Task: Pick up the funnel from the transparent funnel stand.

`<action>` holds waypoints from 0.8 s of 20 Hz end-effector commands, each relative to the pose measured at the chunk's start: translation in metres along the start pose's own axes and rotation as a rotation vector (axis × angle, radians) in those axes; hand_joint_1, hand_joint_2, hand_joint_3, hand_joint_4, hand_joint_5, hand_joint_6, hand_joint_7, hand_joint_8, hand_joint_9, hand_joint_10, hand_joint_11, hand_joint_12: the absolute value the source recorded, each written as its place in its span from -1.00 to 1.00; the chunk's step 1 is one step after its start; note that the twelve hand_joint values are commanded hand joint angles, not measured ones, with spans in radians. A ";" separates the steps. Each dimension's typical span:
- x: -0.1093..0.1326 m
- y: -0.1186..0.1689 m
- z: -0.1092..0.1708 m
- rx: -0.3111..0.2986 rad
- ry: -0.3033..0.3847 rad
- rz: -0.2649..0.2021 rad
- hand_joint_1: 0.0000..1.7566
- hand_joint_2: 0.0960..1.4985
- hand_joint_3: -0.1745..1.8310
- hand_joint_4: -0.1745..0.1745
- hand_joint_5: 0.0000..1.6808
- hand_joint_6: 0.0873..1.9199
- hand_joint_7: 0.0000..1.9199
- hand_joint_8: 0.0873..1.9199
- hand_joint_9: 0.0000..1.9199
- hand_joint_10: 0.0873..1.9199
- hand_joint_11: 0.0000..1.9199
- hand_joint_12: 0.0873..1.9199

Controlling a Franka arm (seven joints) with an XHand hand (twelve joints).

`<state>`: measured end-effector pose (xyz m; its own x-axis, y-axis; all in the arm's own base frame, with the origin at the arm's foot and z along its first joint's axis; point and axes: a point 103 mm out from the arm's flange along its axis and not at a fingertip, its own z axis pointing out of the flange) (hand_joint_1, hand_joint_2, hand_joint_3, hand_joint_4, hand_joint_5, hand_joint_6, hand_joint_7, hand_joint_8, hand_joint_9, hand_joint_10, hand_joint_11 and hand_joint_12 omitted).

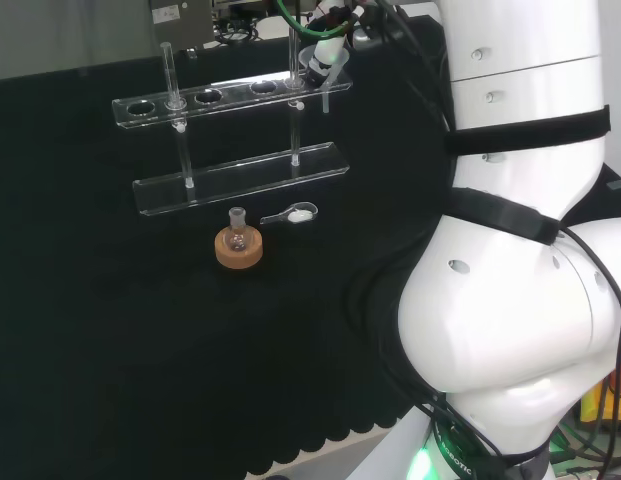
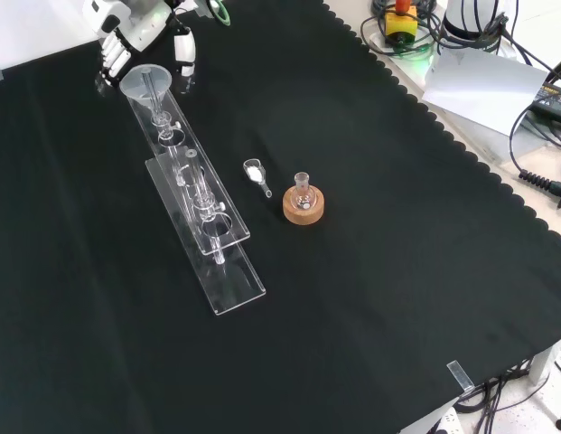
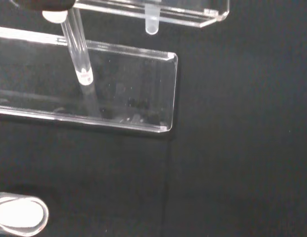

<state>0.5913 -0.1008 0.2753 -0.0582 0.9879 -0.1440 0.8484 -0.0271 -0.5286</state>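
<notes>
The setting is a robotics laboratory bench. A black cloth [image 2: 370, 271] with a scalloped edge covers the bench. Chemistry ware stands on it: a transparent funnel stand [image 2: 203, 226] with a row of holes, a clear funnel [image 2: 140, 83] seated at its end, a small flask [image 2: 303, 192] on a cork ring [image 2: 303, 210], and a small scoop [image 2: 256, 174] of white powder. Loose cables [image 2: 537, 181] and equipment crowd the bench edge.

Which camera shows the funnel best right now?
The front view: the funnel shows whole, cone and stem, seated in the stand. In the head view it is small and far off, and the wrist view catches just a tube, likely its stem.
</notes>
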 end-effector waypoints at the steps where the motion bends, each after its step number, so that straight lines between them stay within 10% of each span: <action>1: 0.002 -0.001 0.001 0.011 -0.011 -0.008 -0.24 -0.03 -0.57 0.14 -0.90 -1.00 -1.00 -0.70 -0.76 -0.21 -0.71 0.43; 16: 0.007 0.000 -0.006 0.015 -0.078 -0.008 -0.22 -0.07 -0.44 0.17 -0.79 -1.00 -1.00 -0.56 -0.58 -0.35 -0.72 0.41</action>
<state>0.5916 -0.0958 0.2780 -0.0941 0.9782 -0.1854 0.8435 -0.0206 -0.5368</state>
